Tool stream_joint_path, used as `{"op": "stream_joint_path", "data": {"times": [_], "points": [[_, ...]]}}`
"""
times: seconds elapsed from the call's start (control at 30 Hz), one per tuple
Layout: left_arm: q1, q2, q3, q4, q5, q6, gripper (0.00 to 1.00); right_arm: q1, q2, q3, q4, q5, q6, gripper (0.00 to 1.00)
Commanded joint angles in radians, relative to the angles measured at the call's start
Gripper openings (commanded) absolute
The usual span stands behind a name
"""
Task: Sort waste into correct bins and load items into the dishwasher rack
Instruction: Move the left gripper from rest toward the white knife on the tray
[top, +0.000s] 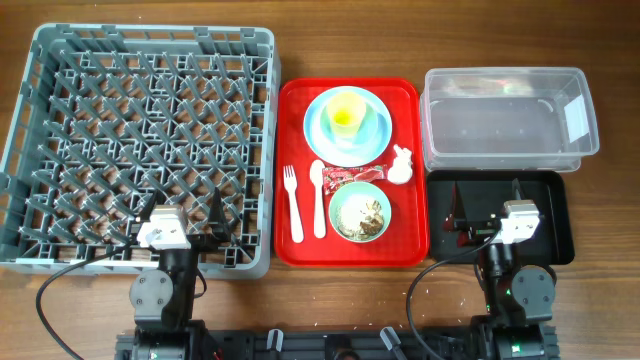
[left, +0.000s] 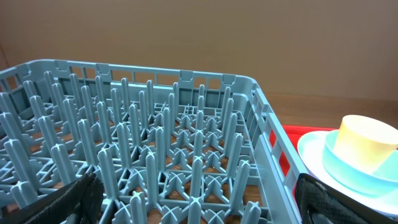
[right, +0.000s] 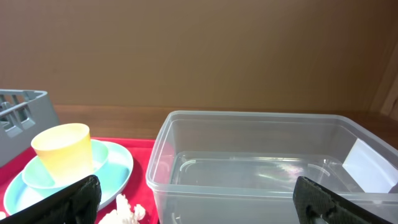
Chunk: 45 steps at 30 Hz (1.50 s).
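Note:
The grey-blue dishwasher rack (top: 150, 38) fills the left side and holds nothing. On the red serving tray (top: 410, 95) a yellow cup (top: 347, 115) sits in a pale blue bowl on the pale blue plate (top: 325, 135). In front of it lie a red wrapper (top: 350, 176), a white tissue (top: 401, 165), a fork (top: 293, 205), a spoon (top: 318, 198) and a pale blue bowl (top: 360, 212) with brown food scraps. The clear tub (top: 500, 72) and black tray (top: 550, 215) are at the right. My left gripper (top: 182, 212) is open over the rack's front edge. My right gripper (top: 487, 205) is open over the black tray.
The left wrist view shows the rack's pegs (left: 155, 71), my open left gripper (left: 199, 208) and the cup (left: 364, 143). The right wrist view shows my open right gripper (right: 199, 202), the tub (right: 261, 118), its white label (right: 367, 163), the cup (right: 61, 152) and the tissue (right: 127, 210).

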<state>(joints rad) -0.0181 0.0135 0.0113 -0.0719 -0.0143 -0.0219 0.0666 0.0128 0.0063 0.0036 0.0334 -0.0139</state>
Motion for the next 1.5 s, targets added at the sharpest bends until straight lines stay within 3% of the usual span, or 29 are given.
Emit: {"op": "stream_joint_path", "data": {"times": [0.0,1.23,1.33,1.47], "points": [[-0.004,-0.007,-0.006,0.000,-0.006,-0.013,1.00,-0.041,-0.003,-0.001,0.001,-0.127,0.066,1.00],[-0.004,-0.007,-0.006,0.016,-0.005,-0.013,1.00,-0.041,-0.003,-0.001,0.001,-0.127,0.066,1.00],[-0.004,-0.007,-0.006,0.034,0.084,-0.013,1.00,-0.041,-0.003,-0.001,0.001,-0.127,0.066,1.00],[-0.004,-0.007,0.046,0.056,0.334,-0.071,1.00,-0.041,-0.003,-0.001,0.001,-0.127,0.067,1.00]]}}
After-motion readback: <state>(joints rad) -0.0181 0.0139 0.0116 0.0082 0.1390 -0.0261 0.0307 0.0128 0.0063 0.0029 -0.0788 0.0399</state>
